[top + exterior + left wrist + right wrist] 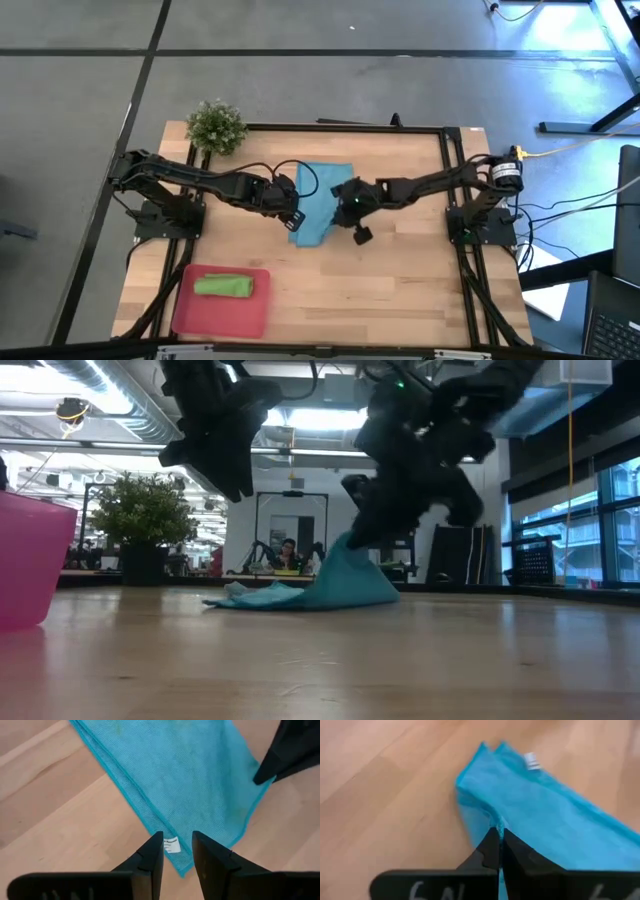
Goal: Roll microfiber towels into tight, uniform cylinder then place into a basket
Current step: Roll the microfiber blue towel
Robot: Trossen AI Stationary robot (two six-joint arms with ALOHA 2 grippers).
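Note:
The light blue microfiber towel (318, 200) lies folded at the table's middle, with a white label (172, 845) at its near corner. My right gripper (497, 837) is shut on the towel's right side, which rises in a peak (348, 550). My left gripper (177, 850) hangs open above the labelled corner, touching nothing. A rolled lime green towel (224, 286) lies in the pinkish-red basket (190, 312) at the near left. My right gripper pinches the blue towel's right edge (495, 822) between its two shut fingers, slanting down from the table's right. One layer or several, I cannot tell. That edge is lifted into a tent, while the towel's left part (250, 598) stays on the table.
A small green plant (216, 125) stands at the far left corner. The basket's wall (25, 560) shows at the near left. A black frame (345, 127) runs round the table's edges. Bare wood lies near and to the right of the towel.

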